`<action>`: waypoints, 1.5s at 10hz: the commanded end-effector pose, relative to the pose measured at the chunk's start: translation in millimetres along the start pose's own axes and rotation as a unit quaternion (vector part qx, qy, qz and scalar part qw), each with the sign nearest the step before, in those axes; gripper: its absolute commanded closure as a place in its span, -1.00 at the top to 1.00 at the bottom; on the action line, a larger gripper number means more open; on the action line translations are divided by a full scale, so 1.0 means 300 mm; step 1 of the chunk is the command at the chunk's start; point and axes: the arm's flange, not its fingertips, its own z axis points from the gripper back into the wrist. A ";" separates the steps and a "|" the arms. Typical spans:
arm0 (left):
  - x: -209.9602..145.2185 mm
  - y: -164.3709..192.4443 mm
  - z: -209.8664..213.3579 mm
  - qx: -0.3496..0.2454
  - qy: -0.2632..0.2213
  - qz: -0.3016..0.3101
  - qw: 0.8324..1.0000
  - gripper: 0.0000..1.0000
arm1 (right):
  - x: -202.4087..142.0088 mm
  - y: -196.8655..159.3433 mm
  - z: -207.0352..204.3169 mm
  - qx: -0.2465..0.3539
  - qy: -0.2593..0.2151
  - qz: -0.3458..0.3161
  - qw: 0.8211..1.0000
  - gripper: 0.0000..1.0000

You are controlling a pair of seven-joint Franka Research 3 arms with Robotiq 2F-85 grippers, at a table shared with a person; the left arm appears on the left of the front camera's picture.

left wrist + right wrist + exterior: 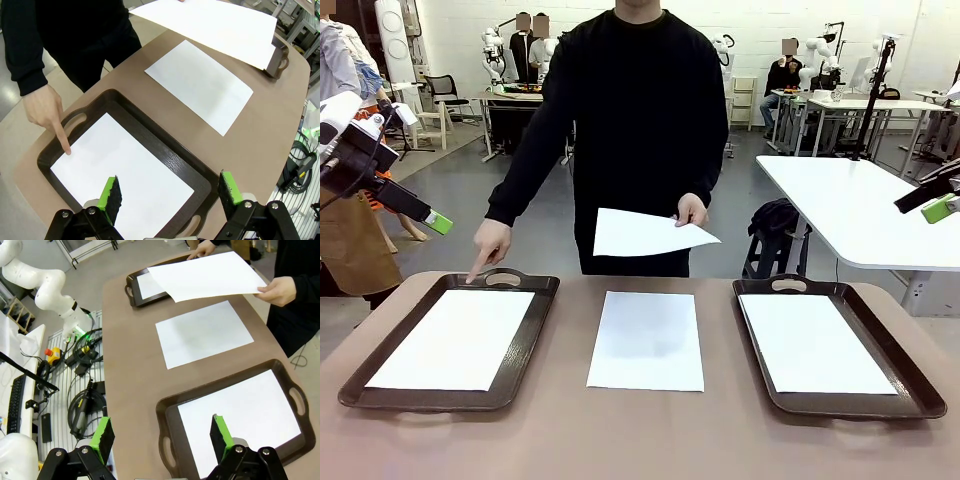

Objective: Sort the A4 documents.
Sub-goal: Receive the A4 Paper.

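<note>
One white A4 document [646, 340] lies flat on the table between two dark brown trays. The left tray [530, 335] holds a sheet [455, 340], and the right tray [900, 360] holds another sheet [815, 345]. The person holds a further sheet [645, 233] in one hand above the table's far edge and points a finger [477, 268] of the other hand at the left tray's far rim. My left gripper [170, 192] hangs open above the left tray [170, 160]. My right gripper [160, 435] hangs open above the right tray's [167, 412] near end.
The person stands at the far side, mid-table. A white table [860, 210] stands beyond the right corner. Bare brown tabletop [640, 430] runs along the near edge. Cables and equipment lie on a slatted metal bench beside the table [80, 405].
</note>
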 end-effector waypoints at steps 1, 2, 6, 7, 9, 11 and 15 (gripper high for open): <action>-0.003 0.001 -0.002 -0.003 -0.007 -0.005 1.000 1.00 | 0.001 0.001 0.001 0.000 -0.001 0.001 1.000 1.00; -0.003 0.001 -0.002 -0.003 -0.007 -0.005 1.000 1.00 | 0.001 0.001 0.001 0.000 -0.001 0.001 1.000 1.00; 0.034 0.009 -0.059 -0.020 0.004 0.004 1.000 1.00 | 0.001 0.001 0.001 0.000 -0.001 0.001 1.000 1.00; 0.067 0.024 -0.112 -0.047 -0.009 0.026 0.999 1.00 | 0.001 0.001 0.001 0.000 -0.001 0.001 1.000 1.00; 0.141 0.044 -0.200 -0.096 -0.028 0.063 0.993 1.00 | 0.001 0.001 0.001 0.000 -0.001 0.001 1.000 1.00; 0.191 0.086 -0.314 -0.151 -0.039 0.145 0.977 1.00 | 0.001 0.001 0.001 0.000 -0.001 0.001 1.000 1.00; 0.202 0.133 -0.539 -0.231 -0.056 0.291 0.927 1.00 | 0.001 0.001 0.001 0.000 -0.001 0.001 1.000 1.00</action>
